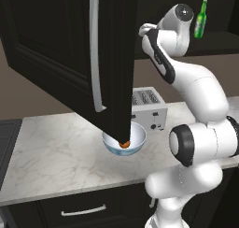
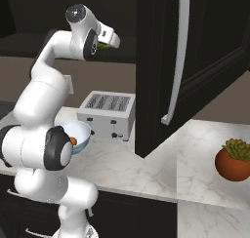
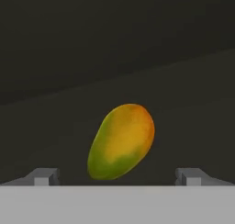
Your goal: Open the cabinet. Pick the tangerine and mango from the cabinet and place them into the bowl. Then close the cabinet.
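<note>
A: Where are the fingers [image 3: 117, 177], and how do they stand?

B: In the hand view the two tips rise at the bottom edge, set wide apart and clamped on nothing. The mango [image 3: 121, 141] lies between and beyond them on a dark shelf, tilted, green at its lower end and orange toward the top. The tips do not touch it.

A: And the cabinet [image 1: 70, 49]?

B: Open. In the left base view one black panelled door with its long silver bar handle [image 1: 95, 49] swings out over the worktop [image 1: 56, 152]. In the right base view the arm reaches up into the dark opening beside that door, and a sliver of yellow-green shows at the hand.

A: The other task things?

B: The bowl [image 1: 135, 140], pale blue-white, stands on the marble worktop just in front of the silver toaster [image 1: 149, 108]. The tangerine [image 1: 124, 144] sits inside it, partly hidden by the door's lower edge.

A: Anything else?

B: A green bottle [image 1: 200, 19] stands tilted on the upper shelf, and a potted plant [image 2: 235, 160] sits on the worktop well to the right.
</note>
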You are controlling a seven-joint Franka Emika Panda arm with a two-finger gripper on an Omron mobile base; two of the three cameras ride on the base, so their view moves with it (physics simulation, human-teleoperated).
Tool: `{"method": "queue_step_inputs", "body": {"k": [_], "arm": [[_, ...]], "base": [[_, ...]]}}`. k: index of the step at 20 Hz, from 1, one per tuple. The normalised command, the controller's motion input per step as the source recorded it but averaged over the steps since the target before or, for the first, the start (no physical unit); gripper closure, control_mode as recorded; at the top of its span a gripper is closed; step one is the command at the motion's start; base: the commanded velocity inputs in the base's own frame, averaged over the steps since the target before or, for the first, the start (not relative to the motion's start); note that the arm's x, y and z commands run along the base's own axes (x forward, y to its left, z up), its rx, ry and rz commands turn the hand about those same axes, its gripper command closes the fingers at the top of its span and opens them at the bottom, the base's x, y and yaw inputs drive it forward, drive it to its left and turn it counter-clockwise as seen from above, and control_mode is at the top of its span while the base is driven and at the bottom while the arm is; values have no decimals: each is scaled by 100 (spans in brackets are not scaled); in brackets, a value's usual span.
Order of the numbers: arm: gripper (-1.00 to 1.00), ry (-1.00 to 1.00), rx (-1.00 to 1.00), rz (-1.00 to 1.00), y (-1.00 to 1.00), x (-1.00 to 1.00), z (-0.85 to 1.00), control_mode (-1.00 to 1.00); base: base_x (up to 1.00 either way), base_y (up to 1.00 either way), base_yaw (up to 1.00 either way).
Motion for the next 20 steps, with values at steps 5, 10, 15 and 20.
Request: {"method": "queue_step_inputs", "body": {"k": [5, 10, 15, 20], "arm": [[-100, 3, 0, 0, -5, 47, -17, -100], [-100, 0, 0, 0, -7, 17, -42, -100], [-100, 0, 0, 0, -8, 22, -32, -100], [100, -1, 0, 0, 0, 31, -30, -100]], "base": [[0, 0, 0], [0, 0, 0], [0, 0, 0], [0, 0, 0]]}}
